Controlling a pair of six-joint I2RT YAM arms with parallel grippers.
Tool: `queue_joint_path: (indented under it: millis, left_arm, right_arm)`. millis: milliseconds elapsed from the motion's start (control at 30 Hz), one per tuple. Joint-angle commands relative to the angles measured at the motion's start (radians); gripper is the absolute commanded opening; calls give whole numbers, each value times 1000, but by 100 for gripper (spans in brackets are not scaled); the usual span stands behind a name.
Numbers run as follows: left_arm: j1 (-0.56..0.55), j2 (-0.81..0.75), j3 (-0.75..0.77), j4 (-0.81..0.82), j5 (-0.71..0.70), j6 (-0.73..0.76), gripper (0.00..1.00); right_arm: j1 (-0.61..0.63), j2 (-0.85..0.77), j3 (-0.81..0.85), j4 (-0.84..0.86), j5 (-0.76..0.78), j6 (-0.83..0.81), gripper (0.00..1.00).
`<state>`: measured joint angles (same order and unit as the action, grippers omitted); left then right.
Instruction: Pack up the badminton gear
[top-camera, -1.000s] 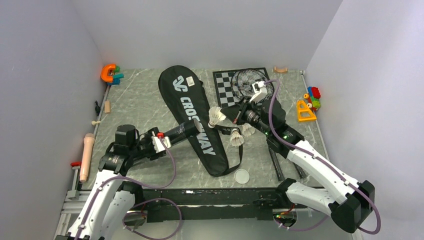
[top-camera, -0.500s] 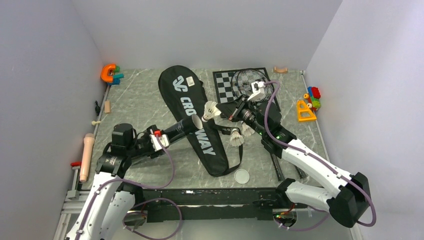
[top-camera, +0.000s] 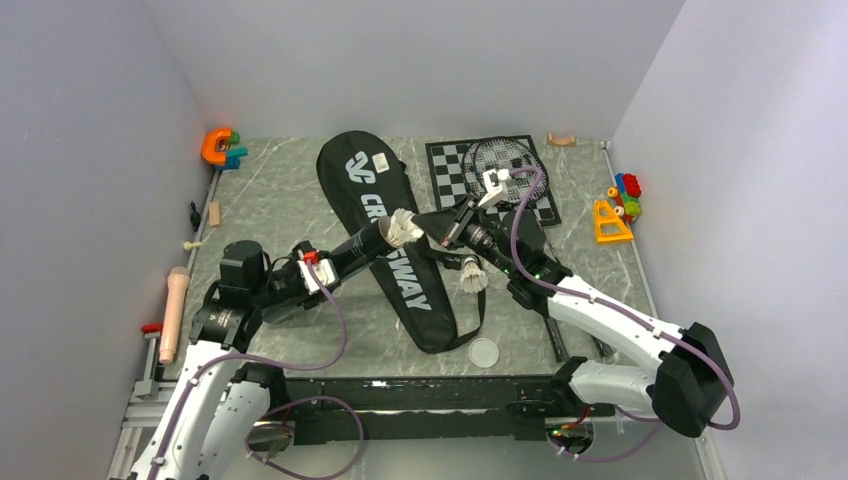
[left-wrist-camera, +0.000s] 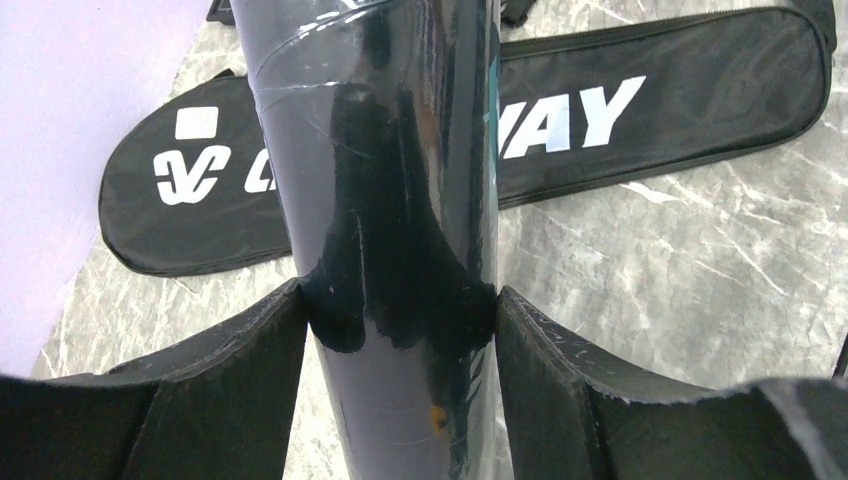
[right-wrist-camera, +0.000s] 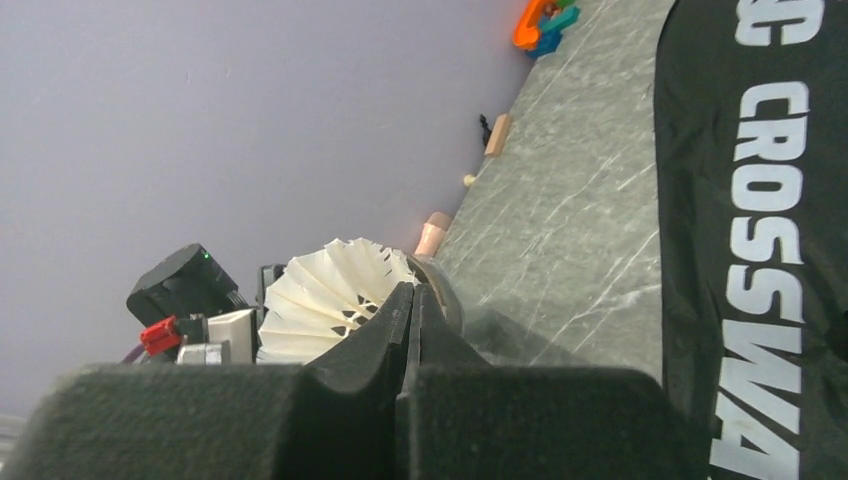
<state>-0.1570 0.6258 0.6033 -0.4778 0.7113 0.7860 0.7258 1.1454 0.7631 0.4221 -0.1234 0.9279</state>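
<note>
Since a second ago we have carried the shuttlecock (top-camera: 404, 230) leftward to the mouth of the tube (top-camera: 360, 252). Our right end effector (top-camera: 430, 228) is pinched tight on its feathers, holding it right at the tube's open far end. Our left end effector (left-wrist-camera: 400, 310) clamps the tube, jaws partway apart around it, above the racket bag (top-camera: 372, 190) lying on the bench (top-camera: 280, 210).

The right gripper (right-wrist-camera: 410, 300) pinched the white shuttlecock (right-wrist-camera: 320, 295) by its feathers at the fingertips; the tube (right-wrist-camera: 447, 300) mouth lay just beyond, the racket bag (right-wrist-camera: 760, 200) to its right.
</note>
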Motion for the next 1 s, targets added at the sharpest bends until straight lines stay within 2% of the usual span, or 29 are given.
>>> queue_joint_path:
  millis: [0,33,67,133,167,233,333,500,567,967]
  left_arm:
    - [-3,-12,59,88,54,-42,4]
    - [-3,-16,60,95,54,-47,3]
    - [-3,-19,63,99,53,-52,3]
    - [-3,-23,68,98,52,-57,2]
    - [-3,-25,68,94,55,-57,2]
    - [-3,-29,66,90,61,-54,2]
    - [-3,-39,57,89,65,-47,2]
    - [-3,-58,51,55,71,-18,2]
    - [-3,-67,41,41,80,5,2]
    - [-4,-98,20,2,133,69,2]
  right_arm:
    - [28,30,-11,97,-24,18,0]
    - [33,34,-6,77,-20,5,8]
    - [38,31,-4,60,-17,-8,23]
    - [40,16,-5,25,-10,-34,59]
    - [41,9,-4,4,-7,-48,72]
    - [41,-2,14,-44,-3,-77,83]
    - [41,-16,40,-115,-1,-114,88]
    - [37,-71,75,-262,68,-183,89]
    - [36,-62,90,-259,57,-193,89]
    - [67,58,207,-345,4,-242,74]
